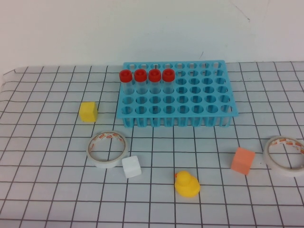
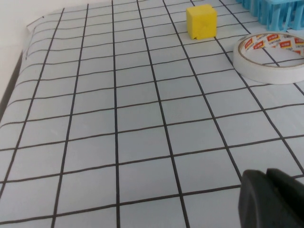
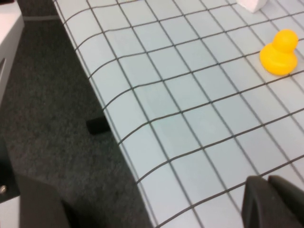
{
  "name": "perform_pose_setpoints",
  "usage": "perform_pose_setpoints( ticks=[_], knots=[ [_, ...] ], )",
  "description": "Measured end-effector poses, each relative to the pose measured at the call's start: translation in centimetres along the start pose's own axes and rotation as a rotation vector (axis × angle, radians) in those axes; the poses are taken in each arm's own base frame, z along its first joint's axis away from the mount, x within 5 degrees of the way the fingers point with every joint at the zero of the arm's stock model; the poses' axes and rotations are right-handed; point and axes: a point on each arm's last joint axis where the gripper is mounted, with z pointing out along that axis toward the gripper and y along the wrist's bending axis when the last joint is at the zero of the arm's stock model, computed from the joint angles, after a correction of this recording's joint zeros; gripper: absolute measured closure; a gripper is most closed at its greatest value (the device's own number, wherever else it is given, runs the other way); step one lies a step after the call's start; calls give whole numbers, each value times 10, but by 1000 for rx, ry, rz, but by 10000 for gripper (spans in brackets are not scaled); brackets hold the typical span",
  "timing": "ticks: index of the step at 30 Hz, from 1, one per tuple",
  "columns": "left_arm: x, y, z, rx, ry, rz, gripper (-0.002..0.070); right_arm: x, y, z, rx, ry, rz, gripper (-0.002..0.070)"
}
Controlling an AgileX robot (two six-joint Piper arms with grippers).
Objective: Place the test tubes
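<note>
Four red-capped tubes (image 1: pixel 140 81) stand upright in a row near the rack's (image 1: pixel 204 102) back left, and no loose tube shows. The left gripper (image 2: pixel 269 194), closed and empty, hovers low over the bench (image 2: pixel 95 118). The right gripper (image 3: pixel 269 199), likewise closed, hangs by the bench's front edge. Any further tube should go straight down, upright, into the next free hole, clear of the caps.
</note>
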Motion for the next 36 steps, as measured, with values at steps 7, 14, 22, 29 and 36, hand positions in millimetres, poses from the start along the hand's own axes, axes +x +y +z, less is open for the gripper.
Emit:
perform_pose_setpoints(
  ticks=[7,14,22,29,36],
  knots=[
    [0,0,0,0,0,2,676,-8,-14,-8,267,-167,-6,678],
    [0,0,0,0,0,4,676,20,-31,-4,702,-181,22,678],
    [0,0,0,0,0,9,676,59,-34,12,913,-101,162,678],
    [0,0,0,1,0,7,676,104,-37,37,954,-71,458,678],
    [0,0,0,1,2,7,676,105,-39,35,991,-102,488,678]
  ],
)
